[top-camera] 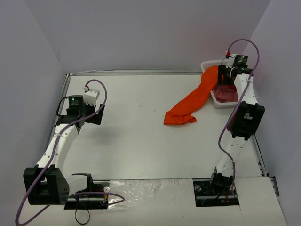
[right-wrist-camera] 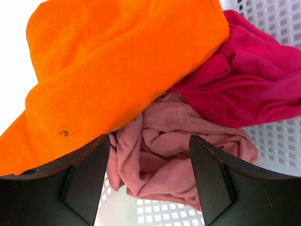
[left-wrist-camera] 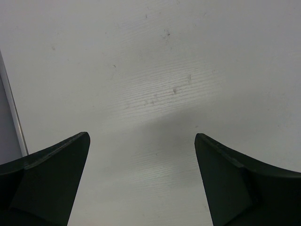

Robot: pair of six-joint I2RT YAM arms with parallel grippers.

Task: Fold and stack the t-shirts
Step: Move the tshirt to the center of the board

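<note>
Your left end effector hangs over bare counter on the left side, jaws spread wide with nothing between them. Farther out lies the orange shirt, stretched into a long band. Its bunched end rests on the counter right of the middle. From there the cloth runs away and to the right, climbing over the rim of the white basket in the far right corner.

Your right end effector hovers over that basket, jaws parted and pinching nothing. The orange shirt's upper end lies just beside one finger, on the side toward the counter's middle. The pink shirt sits directly under the gap, with the red shirt beside it in the basket.

The right arm is plainly the nearer one to the orange shirt, and the left stands well apart from it. A grasp here likely calls for a sideways shift onto the orange cloth, or the pink shirt may be caught instead.
</note>
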